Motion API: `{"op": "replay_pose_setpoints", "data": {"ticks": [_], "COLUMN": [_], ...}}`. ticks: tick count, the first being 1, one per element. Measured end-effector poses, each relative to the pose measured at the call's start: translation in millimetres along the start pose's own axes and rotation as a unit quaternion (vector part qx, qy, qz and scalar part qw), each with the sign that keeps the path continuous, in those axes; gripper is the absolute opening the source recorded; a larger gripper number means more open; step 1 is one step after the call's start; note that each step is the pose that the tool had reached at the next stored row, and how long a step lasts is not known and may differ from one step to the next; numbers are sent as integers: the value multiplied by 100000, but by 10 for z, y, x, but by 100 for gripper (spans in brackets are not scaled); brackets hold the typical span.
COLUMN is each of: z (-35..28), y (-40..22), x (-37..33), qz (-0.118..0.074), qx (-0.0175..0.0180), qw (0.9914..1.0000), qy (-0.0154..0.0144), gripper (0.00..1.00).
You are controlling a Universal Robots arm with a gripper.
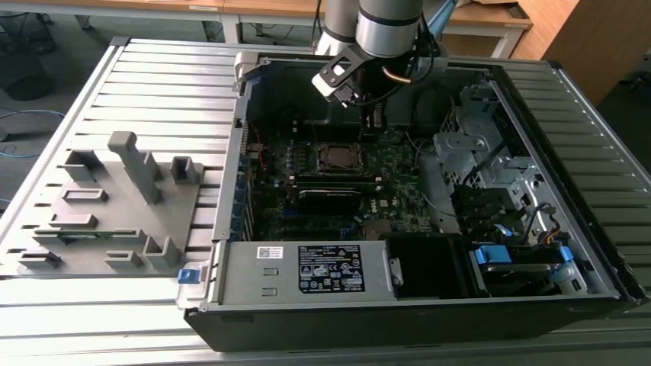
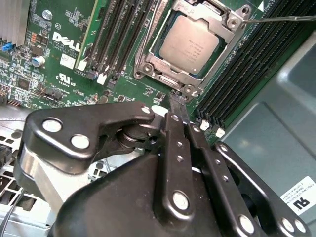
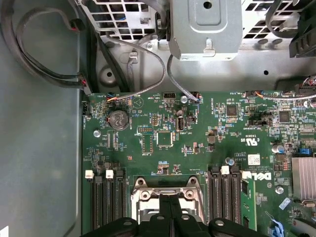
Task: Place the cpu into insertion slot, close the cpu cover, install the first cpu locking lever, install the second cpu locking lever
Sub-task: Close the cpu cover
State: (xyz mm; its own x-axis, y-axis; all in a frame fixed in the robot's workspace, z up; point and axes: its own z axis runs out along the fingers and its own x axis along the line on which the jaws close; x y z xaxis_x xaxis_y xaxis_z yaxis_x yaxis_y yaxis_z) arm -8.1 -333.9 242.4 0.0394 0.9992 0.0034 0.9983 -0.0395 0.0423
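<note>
The cpu [image 2: 190, 47] was seen seated in the insertion slot [image 1: 336, 156] under the closed cpu cover [image 2: 222, 55], with black memory slots [image 2: 118, 34] flanking it. The gripper [image 2: 176, 106], fingers [image 2: 174, 138] pressed together on nothing, was held just beside the cover. In the exterior view the arm [image 1: 386, 27] was placed at the slot's twelve o'clock, a black module [image 1: 328, 200] at six, a drive cage [image 1: 478, 152] at three.

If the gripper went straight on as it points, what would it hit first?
Probably the rim of the cpu cover, beside the cpu; the gripper, jaws shut, aims at that edge, though depth is unclear.
</note>
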Motion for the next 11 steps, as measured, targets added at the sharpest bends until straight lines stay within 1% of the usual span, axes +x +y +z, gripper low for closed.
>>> {"op": "replay_pose_setpoints", "data": {"ticks": [3, 4, 5, 6, 10, 11], "z": [0, 2, 5, 4, 3, 6], "y": [0, 1, 1, 0, 0, 1], "x": [0, 0, 1, 0, 0, 0], "qz": [0, -9, -5, -2, 4, -6], "qx": [18, 161, 694, 924, 981, 1373], "qw": [100000, 100000, 99998, 99996, 99995, 99991], "qy": [-2, 7, -4, -34, -45, -53], "gripper": [11, 11, 11, 11, 11, 11]}}
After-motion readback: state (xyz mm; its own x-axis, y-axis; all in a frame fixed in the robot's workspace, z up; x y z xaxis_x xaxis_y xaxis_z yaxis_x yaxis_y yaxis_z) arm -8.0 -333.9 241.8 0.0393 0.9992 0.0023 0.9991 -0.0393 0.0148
